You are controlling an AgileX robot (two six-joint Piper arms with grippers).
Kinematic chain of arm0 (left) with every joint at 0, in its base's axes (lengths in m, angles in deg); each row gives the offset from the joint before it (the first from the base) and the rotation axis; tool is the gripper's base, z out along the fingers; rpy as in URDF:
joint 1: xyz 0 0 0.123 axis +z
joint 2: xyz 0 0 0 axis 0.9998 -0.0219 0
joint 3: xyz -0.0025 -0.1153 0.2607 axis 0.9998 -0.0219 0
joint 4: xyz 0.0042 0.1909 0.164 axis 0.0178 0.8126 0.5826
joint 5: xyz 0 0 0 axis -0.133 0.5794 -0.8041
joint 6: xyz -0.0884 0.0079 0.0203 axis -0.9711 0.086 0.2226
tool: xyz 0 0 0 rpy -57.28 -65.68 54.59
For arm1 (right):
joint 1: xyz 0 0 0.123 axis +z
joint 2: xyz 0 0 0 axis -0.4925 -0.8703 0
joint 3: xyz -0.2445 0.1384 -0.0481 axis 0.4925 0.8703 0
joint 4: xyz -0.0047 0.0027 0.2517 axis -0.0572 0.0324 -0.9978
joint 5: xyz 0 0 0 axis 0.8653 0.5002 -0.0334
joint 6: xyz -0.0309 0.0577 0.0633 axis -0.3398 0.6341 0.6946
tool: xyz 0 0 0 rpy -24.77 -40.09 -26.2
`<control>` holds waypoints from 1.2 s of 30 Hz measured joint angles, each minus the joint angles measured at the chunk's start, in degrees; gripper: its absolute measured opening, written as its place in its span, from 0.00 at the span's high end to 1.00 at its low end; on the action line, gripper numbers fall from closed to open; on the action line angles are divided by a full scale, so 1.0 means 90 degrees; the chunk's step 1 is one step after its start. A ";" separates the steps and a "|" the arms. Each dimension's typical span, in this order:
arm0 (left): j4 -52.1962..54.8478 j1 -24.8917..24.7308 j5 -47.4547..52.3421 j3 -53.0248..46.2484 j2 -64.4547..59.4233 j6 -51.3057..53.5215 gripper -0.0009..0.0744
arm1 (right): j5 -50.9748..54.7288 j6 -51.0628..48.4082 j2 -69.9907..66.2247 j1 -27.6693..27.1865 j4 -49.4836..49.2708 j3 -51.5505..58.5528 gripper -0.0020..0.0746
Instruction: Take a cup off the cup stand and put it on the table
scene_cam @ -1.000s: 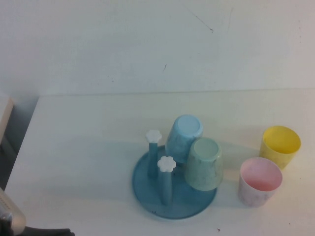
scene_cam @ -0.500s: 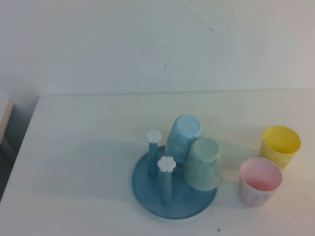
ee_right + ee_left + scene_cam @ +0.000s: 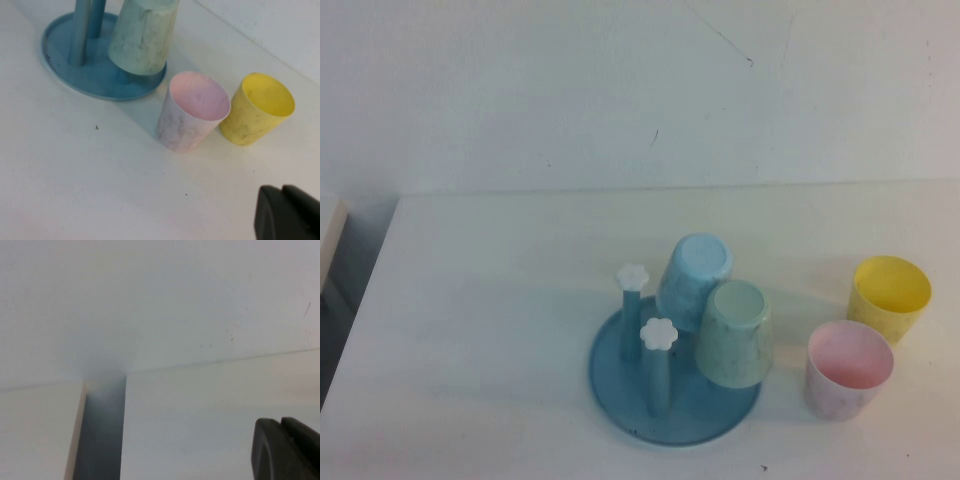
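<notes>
Cup: small yellow plastic tumbler [image 3: 890,296] was seen upright right of round blue pegged cup stand [image 3: 620,385]; judged light, slick, best pinched at rim.
Left gripper [image 3: 289,450]: closed, empty, away from stand.
Right gripper [image 3: 289,214]: closed, empty, near tumbler.

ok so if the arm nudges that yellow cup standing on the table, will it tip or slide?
The yellow cup looks like thin, empty plastic, so probably light and likely to slide on the smooth table. It stands on its narrower base, so a high push may tip it. Left gripper and right gripper are shut, clear of it.

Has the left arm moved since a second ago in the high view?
Yes. It showed at the table's near-left corner, then withdrew out of view; the cup stand stayed put.
</notes>
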 joint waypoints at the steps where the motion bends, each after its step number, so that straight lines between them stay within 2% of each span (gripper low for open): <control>1: -0.0060 0.0000 0.0015 -0.0050 0.0000 0.0000 0.99 | 0.0000 0.0000 0.0000 0.0000 0.0000 0.0000 0.98; 15: -0.0241 0.0000 0.0005 -0.0088 0.0005 0.0109 0.99 | 0.0000 0.0000 0.0000 0.0000 0.0000 0.0000 0.98; 17: 0.0004 0.0000 0.0016 -0.0088 0.0005 -0.0203 0.99 | 0.0000 0.0000 0.0000 0.0000 0.0000 0.0000 0.98; 21: 0.1441 0.0000 0.0245 -0.0088 0.0005 -0.1923 0.99 | 0.0000 0.0000 0.0000 0.0000 0.0000 0.0000 0.98; 24: 0.2014 0.0000 0.0512 -0.0088 0.0005 -0.2645 0.99 | 0.0000 0.0000 0.0000 0.0000 0.0000 0.0000 0.98; 29: 0.2121 0.0000 0.1305 -0.0088 0.0005 -0.2911 0.99 | 0.0000 0.0000 0.0000 0.0000 0.0000 0.0000 0.98; 36: 0.2121 0.0000 0.1386 -0.0076 0.0005 -0.2938 0.99 | 0.0000 0.0000 0.0000 0.0000 -0.0006 0.0000 0.98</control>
